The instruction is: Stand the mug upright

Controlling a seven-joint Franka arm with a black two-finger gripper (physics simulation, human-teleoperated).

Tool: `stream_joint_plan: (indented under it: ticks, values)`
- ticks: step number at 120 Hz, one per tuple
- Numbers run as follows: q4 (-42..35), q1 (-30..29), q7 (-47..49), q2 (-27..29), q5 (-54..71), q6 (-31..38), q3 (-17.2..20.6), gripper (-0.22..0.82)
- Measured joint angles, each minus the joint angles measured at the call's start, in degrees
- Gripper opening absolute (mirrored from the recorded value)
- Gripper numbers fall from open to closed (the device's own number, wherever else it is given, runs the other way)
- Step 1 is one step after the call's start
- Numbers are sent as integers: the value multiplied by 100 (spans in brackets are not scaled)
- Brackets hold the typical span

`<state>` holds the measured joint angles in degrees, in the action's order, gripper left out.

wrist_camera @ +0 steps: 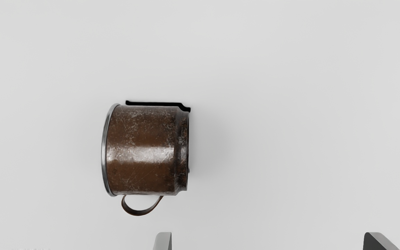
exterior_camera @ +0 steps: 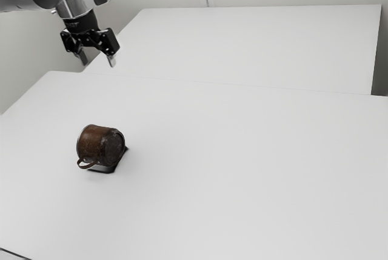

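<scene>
My gripper hangs well above the white table in the exterior view, behind and over the mug, with its fingers apart and nothing between them. The brown, worn metal mug lies on its side, its dark base facing the exterior view's right and its handle low at the near side. In the wrist view the mug shows its flank, silver rim and curved handle; the gripper has its two fingertips wide apart, nearer the handle side. The mug's inside is hidden.
The white table spreads around the mug. A thin black shape lies along the mug's side opposite the handle. Another white surface stands behind the table, with pale walls beyond.
</scene>
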<state>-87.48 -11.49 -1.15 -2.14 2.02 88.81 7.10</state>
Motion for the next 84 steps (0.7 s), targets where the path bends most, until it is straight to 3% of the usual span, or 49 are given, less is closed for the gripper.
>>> stream_joint_plan:
  ticks: [29,68,84]
  values:
    - [-146,49,-2,-2,10,43,11,60]
    - [-1417,100,2,540,-3,513,8,60]
    - [-1901,-267,-3,576,-108,887,-1,60]
